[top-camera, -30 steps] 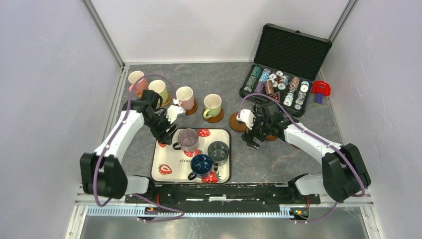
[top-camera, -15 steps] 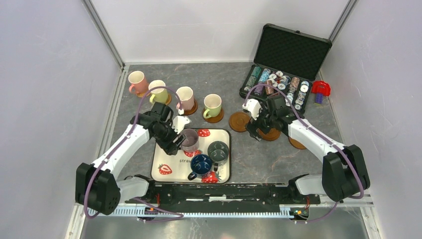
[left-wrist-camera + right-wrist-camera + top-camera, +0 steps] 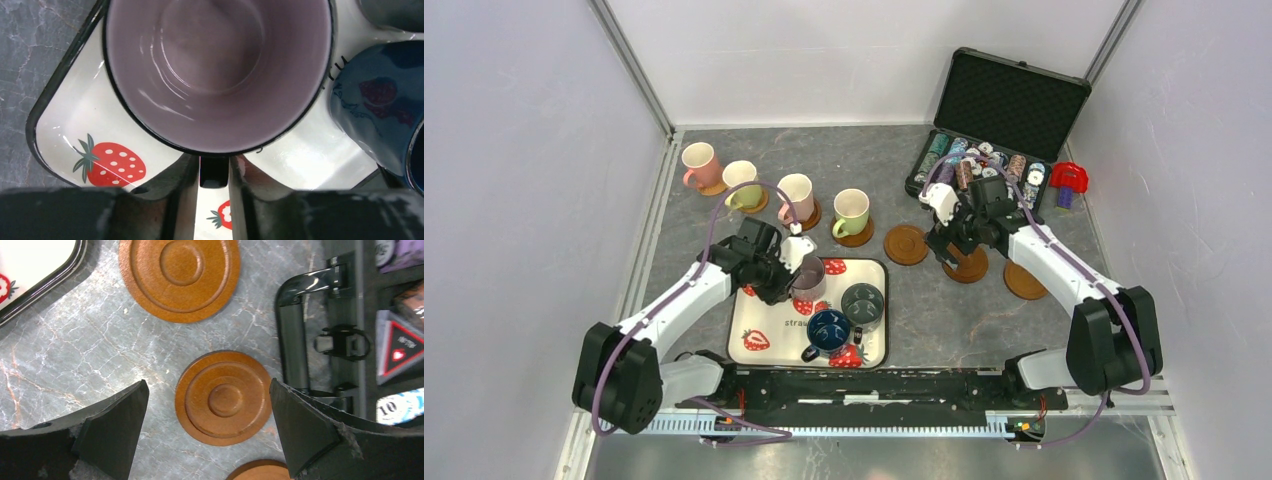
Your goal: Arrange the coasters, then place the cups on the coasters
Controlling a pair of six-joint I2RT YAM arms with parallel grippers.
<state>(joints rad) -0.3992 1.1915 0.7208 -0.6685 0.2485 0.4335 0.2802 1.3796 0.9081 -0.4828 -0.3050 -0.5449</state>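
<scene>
Handle (image 3: 214,176) of the mauve mug (image 3: 220,75) is pinched between the fingers (image 3: 172,200) of the left gripper (image 3: 214,167), the mug just ahead on the strawberry tray (image 3: 65,130), likely for lifting out. The right gripper (image 3: 207,390) gapes wide, straddling a bare coaster (image 3: 225,397), probably to reposition it.

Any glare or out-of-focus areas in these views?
Left wrist: streaky glare inside the glossy mauve ceramic cup; the dark jaws at the bottom edge are blurred. Right wrist: ridged brown round wooden coaster sharp, near jaws soft. Top external: even light, faint shadows.
</scene>
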